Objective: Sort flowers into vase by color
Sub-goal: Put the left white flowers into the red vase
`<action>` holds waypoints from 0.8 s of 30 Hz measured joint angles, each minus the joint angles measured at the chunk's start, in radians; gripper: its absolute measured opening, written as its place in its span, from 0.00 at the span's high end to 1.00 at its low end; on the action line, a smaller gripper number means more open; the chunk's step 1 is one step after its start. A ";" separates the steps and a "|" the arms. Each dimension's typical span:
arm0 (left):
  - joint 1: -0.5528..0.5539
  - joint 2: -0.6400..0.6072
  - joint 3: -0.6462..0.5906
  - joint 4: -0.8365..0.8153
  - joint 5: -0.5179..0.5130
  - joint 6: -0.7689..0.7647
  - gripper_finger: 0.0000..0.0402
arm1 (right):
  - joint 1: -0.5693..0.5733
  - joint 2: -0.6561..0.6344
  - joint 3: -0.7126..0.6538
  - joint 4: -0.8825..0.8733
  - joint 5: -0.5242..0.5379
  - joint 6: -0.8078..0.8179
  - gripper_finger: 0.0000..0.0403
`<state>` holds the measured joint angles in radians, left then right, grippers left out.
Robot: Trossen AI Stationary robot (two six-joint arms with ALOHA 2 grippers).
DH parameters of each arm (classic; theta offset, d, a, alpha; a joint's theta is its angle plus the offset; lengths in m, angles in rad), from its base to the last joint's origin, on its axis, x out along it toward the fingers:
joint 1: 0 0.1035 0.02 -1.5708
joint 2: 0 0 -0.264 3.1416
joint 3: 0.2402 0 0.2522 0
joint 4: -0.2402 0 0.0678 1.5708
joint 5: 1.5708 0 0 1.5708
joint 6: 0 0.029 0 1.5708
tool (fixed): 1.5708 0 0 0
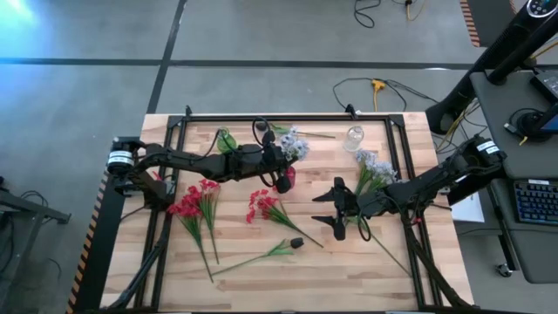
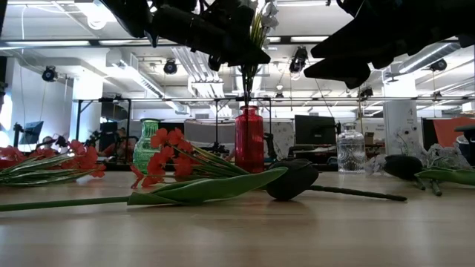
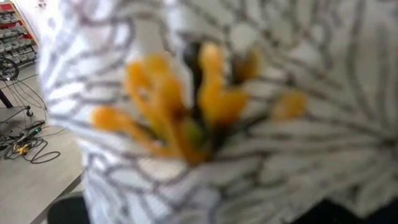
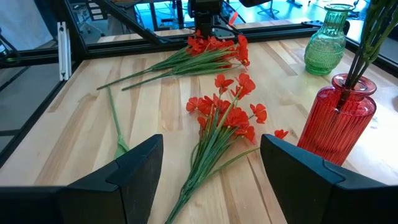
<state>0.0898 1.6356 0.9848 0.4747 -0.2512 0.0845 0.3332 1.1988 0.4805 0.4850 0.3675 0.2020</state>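
Your left gripper (image 1: 281, 164), frame centre, sits over the red vase (image 2: 249, 139) with pale blue-white flowers (image 1: 294, 145); finger state unreadable. Right gripper (image 1: 338, 208) gapes empty, right of centre

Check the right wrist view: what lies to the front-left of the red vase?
A red flower bunch lies on the table there, to the front-left of the red vase; the high view agrees.

text: none legible | labels: none | far signs possibly blurred
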 joint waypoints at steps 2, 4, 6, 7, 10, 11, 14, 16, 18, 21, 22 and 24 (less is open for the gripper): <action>0.000 0.000 0.000 0.000 0.000 -0.005 1.00 | 0.000 0.000 0.000 0.000 0.000 0.000 0.35; 0.000 0.000 0.000 0.000 0.000 -0.008 1.00 | 0.000 0.000 0.000 0.000 0.000 0.000 0.35; 0.000 0.000 0.000 0.000 0.000 -0.008 1.00 | 0.000 0.000 0.000 0.000 0.000 0.000 0.35; 0.000 0.000 0.000 0.000 0.000 -0.008 1.00 | 0.000 0.000 0.000 0.000 0.000 0.000 0.35; 0.000 0.000 0.000 0.000 0.000 -0.012 1.00 | 0.000 0.000 0.000 0.000 0.000 0.000 0.35; 0.000 0.000 0.000 0.000 0.000 -0.014 1.00 | 0.000 0.000 0.000 0.000 0.000 0.000 0.35; 0.000 0.000 0.000 0.000 0.000 -0.016 1.00 | 0.000 0.000 0.000 0.000 0.000 0.000 0.35; 0.000 0.000 0.000 0.000 0.000 -0.016 1.00 | 0.000 0.000 0.000 0.001 0.000 0.000 0.35; 0.000 0.010 0.000 0.013 0.000 -0.016 1.00 | 0.000 0.000 0.000 0.001 0.000 0.000 0.35; 0.000 0.037 0.000 0.021 0.000 -0.017 1.00 | 0.000 0.000 0.000 0.003 0.000 0.000 0.35; 0.000 0.044 0.000 0.015 0.000 -0.016 1.00 | 0.000 0.000 0.000 0.003 0.000 0.000 0.35; 0.000 0.050 0.000 0.015 0.000 -0.016 1.00 | 0.000 0.000 0.000 0.004 0.000 0.000 0.35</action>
<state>0.0898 1.6853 0.9844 0.4902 -0.2512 0.0685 0.3330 1.1988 0.4808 0.4891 0.3673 0.2025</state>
